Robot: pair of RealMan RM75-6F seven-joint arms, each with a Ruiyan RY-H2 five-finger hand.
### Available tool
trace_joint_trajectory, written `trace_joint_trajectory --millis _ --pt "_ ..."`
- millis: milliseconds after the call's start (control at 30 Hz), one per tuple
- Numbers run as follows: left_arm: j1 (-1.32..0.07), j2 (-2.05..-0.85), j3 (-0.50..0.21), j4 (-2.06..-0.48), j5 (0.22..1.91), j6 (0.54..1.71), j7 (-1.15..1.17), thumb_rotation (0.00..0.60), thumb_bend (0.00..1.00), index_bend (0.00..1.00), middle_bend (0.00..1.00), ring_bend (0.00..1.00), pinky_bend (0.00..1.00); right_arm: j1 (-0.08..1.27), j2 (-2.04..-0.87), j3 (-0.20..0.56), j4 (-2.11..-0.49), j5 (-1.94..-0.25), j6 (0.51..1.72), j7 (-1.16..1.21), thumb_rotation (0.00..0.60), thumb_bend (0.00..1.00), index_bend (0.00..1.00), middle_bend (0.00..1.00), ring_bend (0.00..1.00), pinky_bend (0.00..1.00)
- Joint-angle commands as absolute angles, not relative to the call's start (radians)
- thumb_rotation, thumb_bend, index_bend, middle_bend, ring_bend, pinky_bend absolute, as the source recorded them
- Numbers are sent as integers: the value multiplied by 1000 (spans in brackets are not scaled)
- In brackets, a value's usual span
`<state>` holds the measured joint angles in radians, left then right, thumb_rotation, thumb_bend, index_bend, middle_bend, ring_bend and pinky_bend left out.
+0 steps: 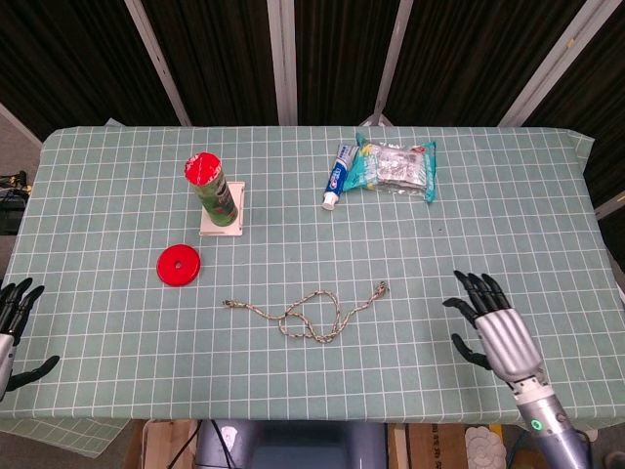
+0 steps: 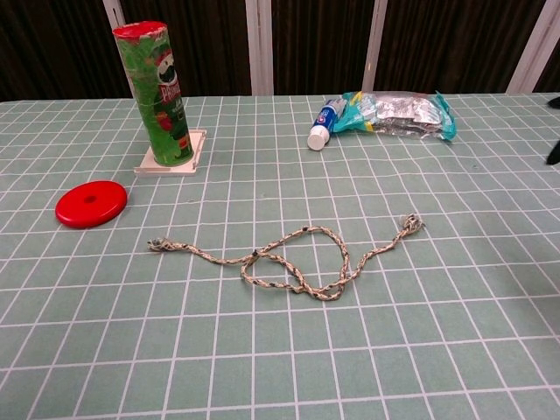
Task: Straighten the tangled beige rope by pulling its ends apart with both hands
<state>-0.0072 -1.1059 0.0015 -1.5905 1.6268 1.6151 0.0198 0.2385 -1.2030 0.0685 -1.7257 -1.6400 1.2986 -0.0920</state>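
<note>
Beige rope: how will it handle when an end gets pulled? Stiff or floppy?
Probably floppy: the rope lies flat in loose curves with a crossed loop. Likely light, so a pulled end would drag the rest across the tablecloth. The frayed ends may slip from a loose pinch.

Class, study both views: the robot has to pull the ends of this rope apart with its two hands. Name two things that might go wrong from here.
1. The beige rope crosses itself in a loop; pulling the ends might tighten it into a knot instead of freeing it.
2. The rope's ends are thin and lie flat on the table. The right hand and left hand, both open and away from it, may slip off them or drag the rope.
</note>
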Motion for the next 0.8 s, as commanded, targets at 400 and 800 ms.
trace_joint_trajectory --millis 400,800 --pt "-13 -1105 1 -1591 1618 1601 10 600 114 71 0 0 0 451 -1540 176 -1598 -1389 1056 -362 600 390 475 109 0 0" --pt "-19 -1105 -2 -1595 1602 1584 8 600 114 71 0 0 0 511 -1699 192 -1421 -1283 1024 -374 600 390 498 112 0 0"
